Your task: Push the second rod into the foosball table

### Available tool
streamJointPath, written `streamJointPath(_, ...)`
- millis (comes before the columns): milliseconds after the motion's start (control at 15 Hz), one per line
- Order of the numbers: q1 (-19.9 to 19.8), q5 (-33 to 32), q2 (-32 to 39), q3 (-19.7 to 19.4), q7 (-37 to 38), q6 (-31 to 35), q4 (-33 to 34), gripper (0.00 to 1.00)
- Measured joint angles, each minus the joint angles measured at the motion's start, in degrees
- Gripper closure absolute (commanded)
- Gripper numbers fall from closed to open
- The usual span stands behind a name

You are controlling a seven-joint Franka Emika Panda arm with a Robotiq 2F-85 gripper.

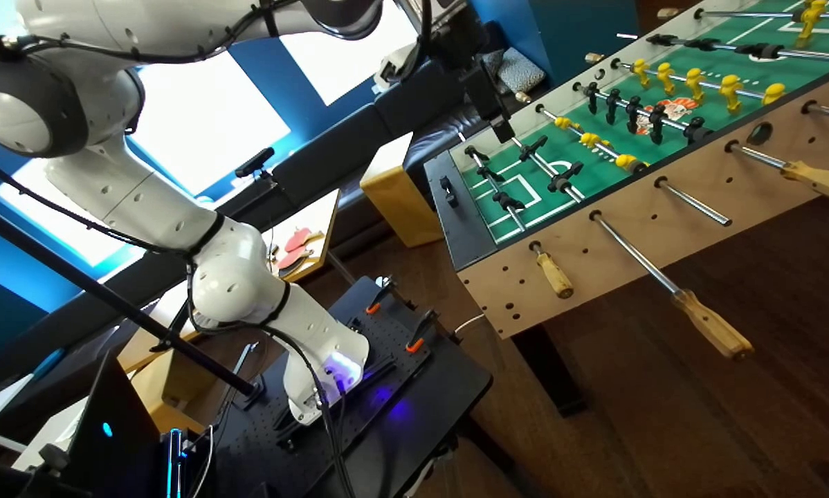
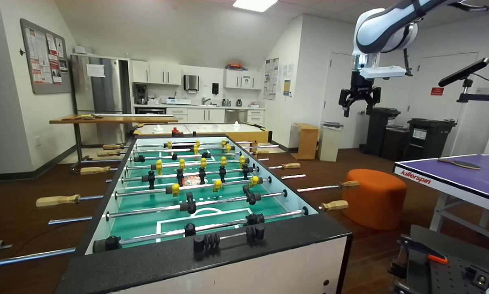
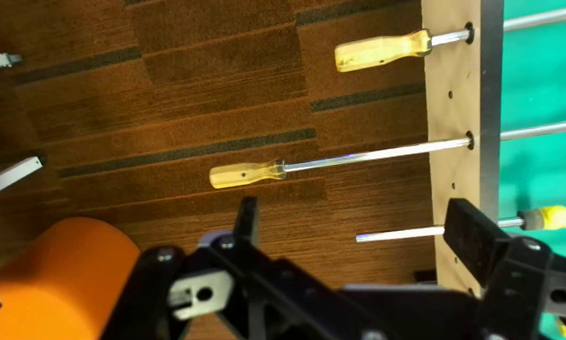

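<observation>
The foosball table [image 1: 480,294] has a wooden side wall and green field; it also shows in the wrist view [image 3: 453,113]. The second rod [image 1: 636,250] sticks far out of the wall with a wooden handle at its end; it also shows in an exterior view [image 2: 320,188]. In the wrist view, the second rod's handle [image 3: 245,174] lies left of the wall, beyond the fingertips. My gripper [image 3: 354,212] is open and empty. In an exterior view the gripper [image 2: 358,109] hangs well above rod height, fingers pointing down. It also shows in an exterior view [image 1: 503,131].
The first rod's handle [image 3: 382,51] sits close to the wall. A third rod [image 3: 396,234] ends in bare metal. An orange stool [image 2: 375,200] and a purple table [image 2: 473,175] stand nearby. The robot's black stand [image 1: 449,394] carries orange-tipped clamps.
</observation>
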Motion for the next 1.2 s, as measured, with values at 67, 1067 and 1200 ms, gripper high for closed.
streamJointPath(67,0.0,-0.5,1.3,0.0,1.6,0.7,0.1,0.0)
streamJointPath(1067,-5.0,15.9,13.7,-5.9,5.7,3.0,6.3,0.0)
streamJointPath(1200,-6.9,20.2,18.8,-7.0,6.8,5.4,8.2,0.0)
